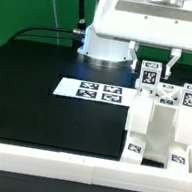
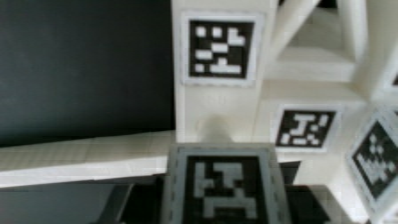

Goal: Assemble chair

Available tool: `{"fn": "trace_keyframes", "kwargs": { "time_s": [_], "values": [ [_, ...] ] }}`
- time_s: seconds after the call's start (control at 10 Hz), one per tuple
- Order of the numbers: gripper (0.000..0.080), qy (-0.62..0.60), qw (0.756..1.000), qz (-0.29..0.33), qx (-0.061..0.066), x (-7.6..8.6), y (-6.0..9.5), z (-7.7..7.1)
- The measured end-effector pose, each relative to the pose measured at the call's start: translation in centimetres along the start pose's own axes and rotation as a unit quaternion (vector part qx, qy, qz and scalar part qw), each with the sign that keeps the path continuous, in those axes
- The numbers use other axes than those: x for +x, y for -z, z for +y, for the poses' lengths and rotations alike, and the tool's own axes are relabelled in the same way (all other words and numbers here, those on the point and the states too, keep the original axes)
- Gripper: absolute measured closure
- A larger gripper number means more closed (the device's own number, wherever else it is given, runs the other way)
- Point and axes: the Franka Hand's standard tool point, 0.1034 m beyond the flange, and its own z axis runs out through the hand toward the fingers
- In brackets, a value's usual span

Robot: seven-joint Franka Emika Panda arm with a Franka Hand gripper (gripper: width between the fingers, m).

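Nearest the exterior camera runs a long plain white rail (image 1: 62, 167) along the edge of the black desk (image 1: 37, 74). Just behind it, toward the exterior view's right, stands the partly built white chair (image 1: 159, 130), a blocky cluster of slabs and bars with square black-and-white tags on several faces. Its base touches or nearly touches the rail.

On the desk to the exterior view's left of the chair lies the flat marker board (image 1: 93, 89) with its four printed tags.

Directly above the chair hangs the pincer (image 1: 161, 62), its fingers pointing down on either side of a small tagged block at the chair's top; it is pinching that block.

From the wrist camera, tagged white bars of the chair (image 2: 222, 60) fill the middle and right of the frame at close range, with bare black desk at the left.
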Motion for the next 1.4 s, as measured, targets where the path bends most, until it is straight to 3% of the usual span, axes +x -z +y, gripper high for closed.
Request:
{"fn": "trace_keyframes", "kwargs": {
  "time_s": [0.9, 1.4],
  "values": [
    [0.0517, 0.014, 0.999, 0.03, -0.002, 0.6, -0.76, -0.28],
    [0.0517, 0.016, 1.0, 0.027, 0.004, -0.34, -0.06, -0.71]
  ]
}}
